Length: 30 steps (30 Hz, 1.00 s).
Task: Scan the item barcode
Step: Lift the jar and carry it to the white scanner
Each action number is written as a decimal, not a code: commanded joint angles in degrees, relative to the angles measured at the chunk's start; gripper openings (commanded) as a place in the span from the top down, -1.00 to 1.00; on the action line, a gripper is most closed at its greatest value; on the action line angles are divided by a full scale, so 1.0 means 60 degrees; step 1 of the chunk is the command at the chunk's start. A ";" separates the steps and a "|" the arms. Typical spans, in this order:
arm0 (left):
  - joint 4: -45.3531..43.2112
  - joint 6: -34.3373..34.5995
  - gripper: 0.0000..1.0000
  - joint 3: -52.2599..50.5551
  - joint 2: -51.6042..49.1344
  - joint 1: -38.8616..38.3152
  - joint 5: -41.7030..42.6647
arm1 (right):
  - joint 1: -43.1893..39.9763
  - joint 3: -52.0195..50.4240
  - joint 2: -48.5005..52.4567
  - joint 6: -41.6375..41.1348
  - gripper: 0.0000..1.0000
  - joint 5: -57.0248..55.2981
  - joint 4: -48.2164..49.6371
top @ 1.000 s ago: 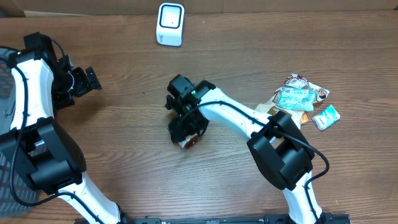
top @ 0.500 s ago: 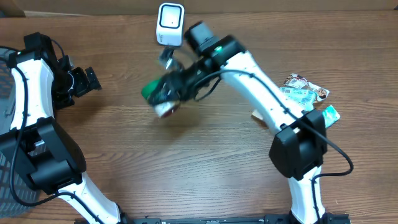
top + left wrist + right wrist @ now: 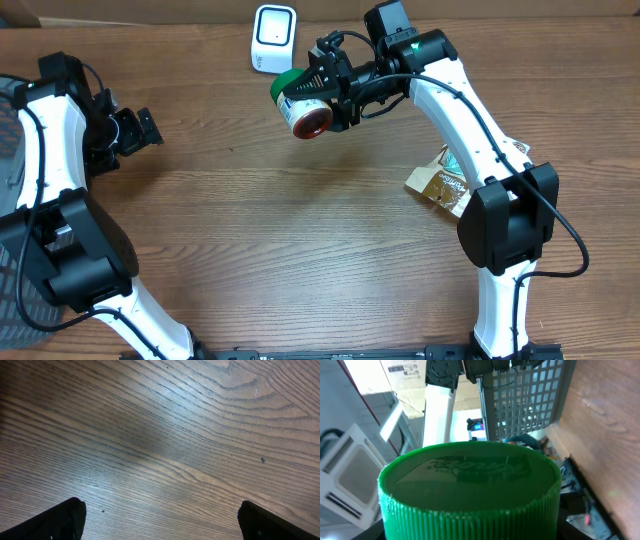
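The item (image 3: 300, 103) is a small container with a ribbed green cap (image 3: 470, 490) and a reddish base. My right gripper (image 3: 333, 82) is shut on it and holds it in the air, on its side, just right of and below the white scanner (image 3: 273, 38) at the table's back edge. The cap points toward the scanner and the base faces up to the overhead camera. No barcode shows in any view. In the right wrist view the cap fills the lower middle of the frame and hides the fingers. My left gripper (image 3: 142, 128) hangs open at the far left over bare wood (image 3: 165, 445), its fingertips (image 3: 65, 520) wide apart.
Several snack packets (image 3: 440, 185) lie at the right side of the table, partly under the right arm. A wire basket (image 3: 8, 150) stands off the left edge. The wooden tabletop (image 3: 300, 250) runs between the arms.
My right arm has lifted the item from the middle of the table and swung it back and up toward the scanner. The left arm has not moved.
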<state>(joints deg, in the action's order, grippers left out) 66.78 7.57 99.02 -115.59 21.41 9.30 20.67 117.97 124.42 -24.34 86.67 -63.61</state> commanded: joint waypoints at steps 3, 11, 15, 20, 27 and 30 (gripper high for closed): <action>0.0004 0.0098 -0.99 -0.0066 0.0142 -0.0018 -0.0062 | -0.0055 0.0291 -0.0175 -0.0426 0.38 0.0466 0.0590; 0.0004 0.0098 -0.99 -0.0066 0.0142 -0.0018 -0.0084 | 0.0277 0.0291 -0.0175 0.0135 0.41 -0.6867 0.0790; 0.0004 0.0098 -0.99 -0.0066 0.0142 -0.0018 -0.0087 | 0.0605 0.0401 -0.0175 0.0321 0.42 -0.8987 0.1013; 0.0000 0.0098 -0.99 -0.0066 0.0142 -0.0018 -0.0087 | 0.1067 0.1359 -0.0168 0.0838 0.42 -1.1744 0.1035; 0.0000 0.0098 -0.99 -0.0066 0.0142 -0.0011 -0.0087 | 0.2025 0.2044 -0.0142 0.2761 0.35 -1.5788 0.2605; 0.0000 0.0098 -0.99 -0.0066 0.0142 -0.0011 -0.0084 | 0.2379 0.2036 0.0138 0.3956 0.32 -1.7161 0.3661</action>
<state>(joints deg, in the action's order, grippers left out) 66.78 7.57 99.04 -115.59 21.41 9.13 32.71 128.49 124.60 -10.63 -1.26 -45.65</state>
